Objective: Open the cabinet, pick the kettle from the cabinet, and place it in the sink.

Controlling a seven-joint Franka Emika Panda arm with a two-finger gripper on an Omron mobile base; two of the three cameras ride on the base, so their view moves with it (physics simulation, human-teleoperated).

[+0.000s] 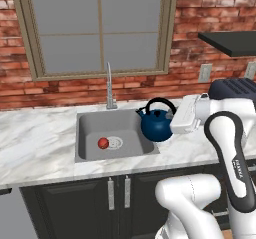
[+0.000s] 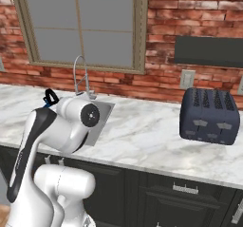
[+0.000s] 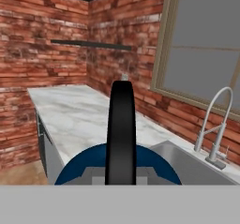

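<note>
The dark-blue kettle [image 1: 156, 126] with its black arched handle [image 1: 161, 102] hangs at the right rim of the sink [image 1: 90, 128]. My gripper [image 1: 174, 114] is shut on the handle from the right. In the hand view the handle [image 3: 121, 124] rises straight up the middle over the blue body [image 3: 84, 167], with the sink [image 3: 187, 167] and its chrome faucet [image 3: 213, 124] just beyond. A bit of the kettle handle [image 2: 50, 98] peeks out behind my arm. An open wall shelf shows as a dark slab at the upper right.
A small red ball [image 1: 103, 143] lies in the basin by the drain. The faucet [image 1: 109, 90] stands behind the sink under the window. A dark toaster [image 2: 209, 117] sits on the marble counter [image 2: 142, 131] to the right. Low black cabinets [image 1: 75, 203] run below.
</note>
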